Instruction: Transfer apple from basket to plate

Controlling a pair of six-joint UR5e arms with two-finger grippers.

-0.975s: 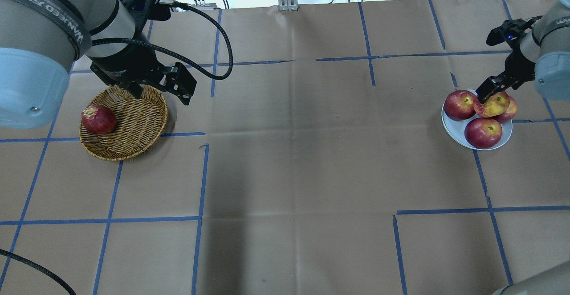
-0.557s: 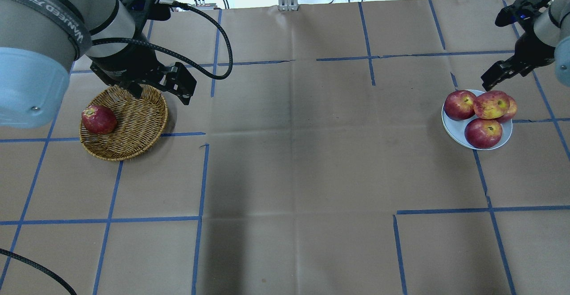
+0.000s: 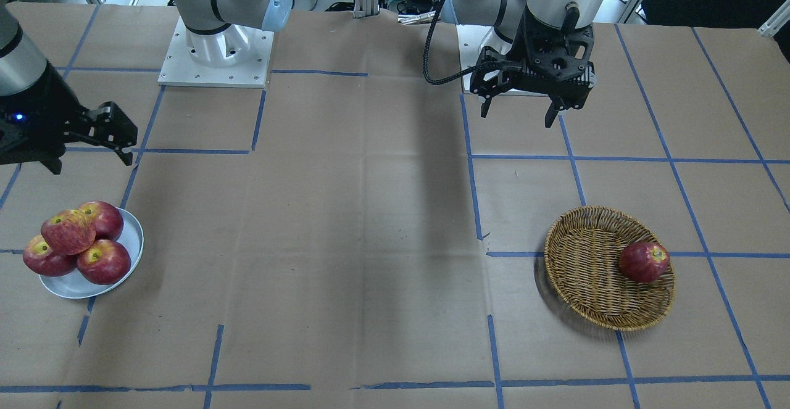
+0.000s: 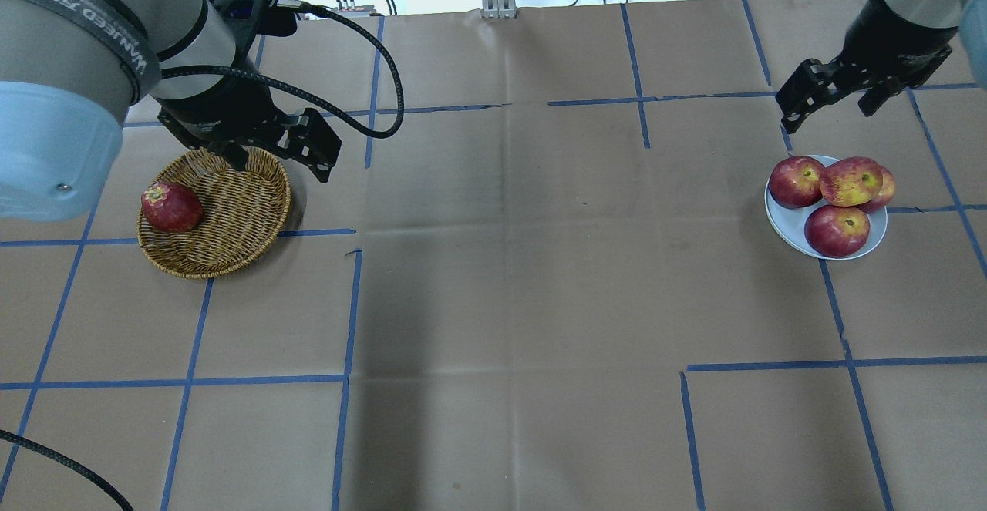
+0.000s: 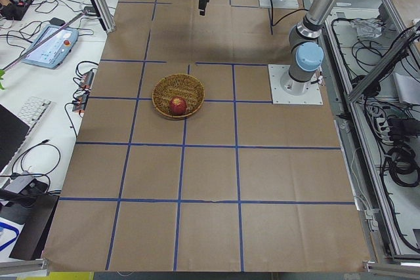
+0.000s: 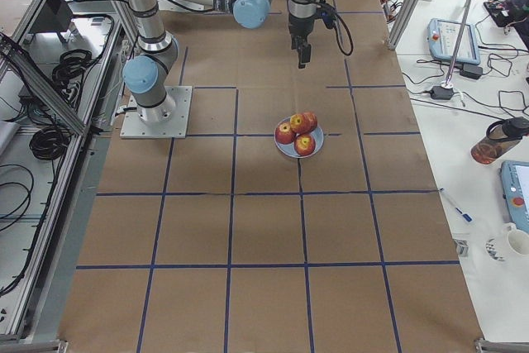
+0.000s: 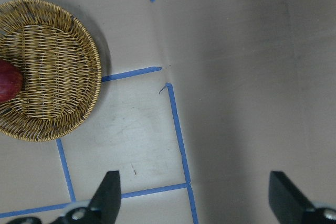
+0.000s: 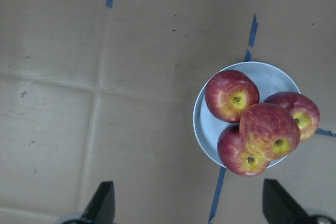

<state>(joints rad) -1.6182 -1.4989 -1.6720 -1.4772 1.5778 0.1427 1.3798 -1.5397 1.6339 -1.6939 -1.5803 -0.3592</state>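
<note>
The pale, streaked pinkish apple [image 4: 850, 180] lies on top of three darker apples on the blue-grey plate [image 4: 783, 222]. It also shows in the front view [image 3: 68, 231] and the right wrist view [image 8: 269, 129], above the plate [image 8: 273, 74]. My right gripper [image 4: 829, 106] is open and empty, raised above and behind the plate. The wicker basket [image 4: 231, 264] holds one dark red apple [image 4: 171, 206]. My left gripper [image 4: 277, 164] is open and empty, high over the table to the right of the basket.
The table is brown paper marked into squares by blue tape. In the front view the basket [image 3: 586, 310] and plate [image 3: 133, 236] sit at opposite ends. Both robot bases stand at the table's robot side. A cable hangs from the left wrist.
My right gripper has drawn away from the pale apple, rising and moving toward the far side. The apple stays on top of the others. The left arm has not moved.
</note>
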